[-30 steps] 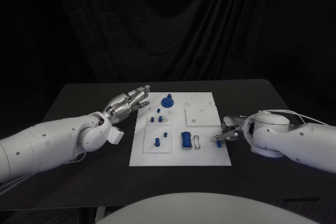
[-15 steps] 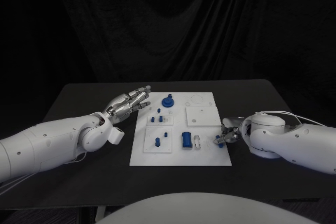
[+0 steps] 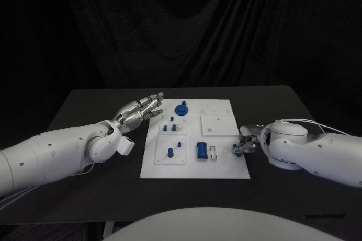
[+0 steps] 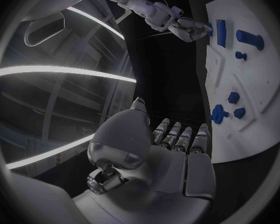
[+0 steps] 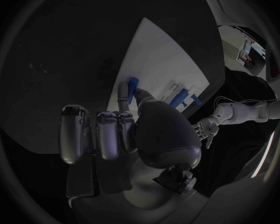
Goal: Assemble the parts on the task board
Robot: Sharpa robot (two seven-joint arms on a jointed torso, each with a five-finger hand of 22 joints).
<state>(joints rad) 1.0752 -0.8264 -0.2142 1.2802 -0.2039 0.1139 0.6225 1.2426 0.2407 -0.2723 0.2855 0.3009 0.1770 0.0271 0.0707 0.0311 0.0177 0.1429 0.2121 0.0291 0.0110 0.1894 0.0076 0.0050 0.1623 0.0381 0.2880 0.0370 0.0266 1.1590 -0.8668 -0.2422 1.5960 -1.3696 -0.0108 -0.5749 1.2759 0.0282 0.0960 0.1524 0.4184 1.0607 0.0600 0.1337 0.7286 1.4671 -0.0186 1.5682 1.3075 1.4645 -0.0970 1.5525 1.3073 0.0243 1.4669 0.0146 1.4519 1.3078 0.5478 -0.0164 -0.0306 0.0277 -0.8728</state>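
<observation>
Parts: one small blue piece (image 3: 237,152) pinched by right hand (image 3: 246,142); left hand (image 3: 140,111) spread, holding nothing.

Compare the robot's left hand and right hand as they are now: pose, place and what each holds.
The left hand is raised with fingers spread and holds nothing; the right hand is low, fingers curled, pinching a small blue part. The left hand hovers off the far left side of the task board; the right hand sits at its right edge, nearer the front. Both are silver hands on white arms.
</observation>
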